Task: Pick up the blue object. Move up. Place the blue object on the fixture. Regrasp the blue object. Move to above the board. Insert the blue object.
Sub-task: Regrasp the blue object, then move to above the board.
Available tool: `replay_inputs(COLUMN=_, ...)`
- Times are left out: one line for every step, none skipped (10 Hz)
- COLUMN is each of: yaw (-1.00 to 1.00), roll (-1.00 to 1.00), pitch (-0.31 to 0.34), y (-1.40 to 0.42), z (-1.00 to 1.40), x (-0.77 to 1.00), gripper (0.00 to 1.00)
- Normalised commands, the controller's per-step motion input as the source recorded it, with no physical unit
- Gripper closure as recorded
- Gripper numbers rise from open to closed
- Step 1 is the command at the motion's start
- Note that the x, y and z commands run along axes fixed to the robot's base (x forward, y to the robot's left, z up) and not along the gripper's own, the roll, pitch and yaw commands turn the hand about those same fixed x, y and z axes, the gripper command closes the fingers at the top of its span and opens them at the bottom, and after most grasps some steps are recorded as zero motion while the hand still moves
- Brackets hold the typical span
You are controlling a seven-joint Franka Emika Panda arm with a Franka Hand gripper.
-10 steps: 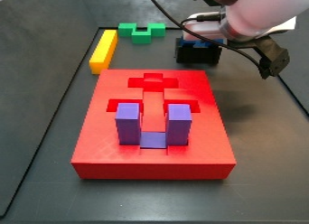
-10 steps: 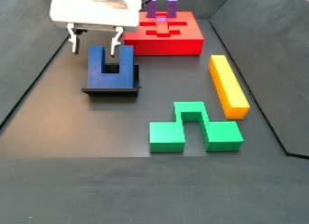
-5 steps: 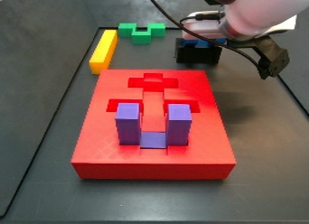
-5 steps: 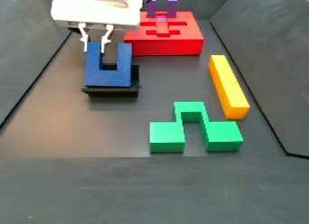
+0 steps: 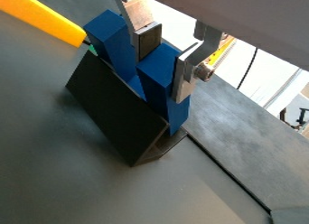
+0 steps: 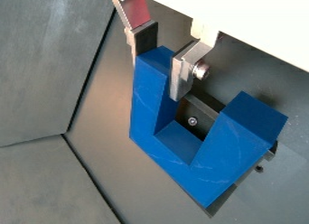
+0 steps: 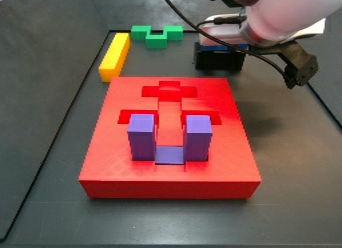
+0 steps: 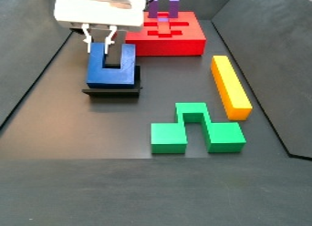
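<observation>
Blue object (image 8: 111, 68) rests on the fixture (image 8: 113, 89), near the board (image 8: 171, 37); the gripper (image 6: 164, 53) sits over it, fingers (image 6: 185, 70) straddling one prong, seemingly touching.

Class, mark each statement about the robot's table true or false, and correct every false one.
1. The gripper straddles one prong of the blue object. True.
2. The blue object rests on the fixture. True.
3. The purple block lies on the floor. False: it sits in the board.
4. The yellow bar sits on the board. False: it lies on the floor.
5. The green block is inside the fixture. False: it lies on the floor.
</observation>
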Motion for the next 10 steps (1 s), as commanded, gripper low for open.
replay_inputs(yaw=0.00, roll=0.00, pitch=0.000, y=0.00, z=0.00, x=0.00, gripper=1.00)
replay_inputs(yaw=0.00, roll=0.00, pitch=0.000, y=0.00, z=0.00, x=0.00, gripper=1.00)
replay_inputs(yaw=0.00, roll=0.00, pitch=0.000, y=0.00, z=0.00, x=0.00, gripper=1.00)
replay_inputs(yaw=0.00, roll=0.00, pitch=0.000, y=0.00, z=0.00, x=0.00, gripper=1.00)
replay_inputs(yaw=0.00, roll=0.00, pitch=0.000, y=0.00, z=0.00, x=0.00, gripper=1.00)
replay_inputs(yaw=0.00, roll=0.00, pitch=0.000, y=0.00, z=0.00, x=0.00, gripper=1.00)
replay_inputs(yaw=0.00, roll=0.00, pitch=0.000, y=0.00, z=0.00, x=0.00, gripper=1.00)
replay_inputs(yaw=0.00, roll=0.00, pitch=0.000, y=0.00, z=1.40, x=0.00, gripper=1.00)
replay_inputs(yaw=0.02, roll=-0.02, pitch=0.032, y=-0.02, z=1.40, x=-0.04, gripper=1.00)
replay_inputs(yaw=0.01, roll=-0.06, pitch=0.013, y=0.00, z=1.40, x=-0.06, gripper=1.00)
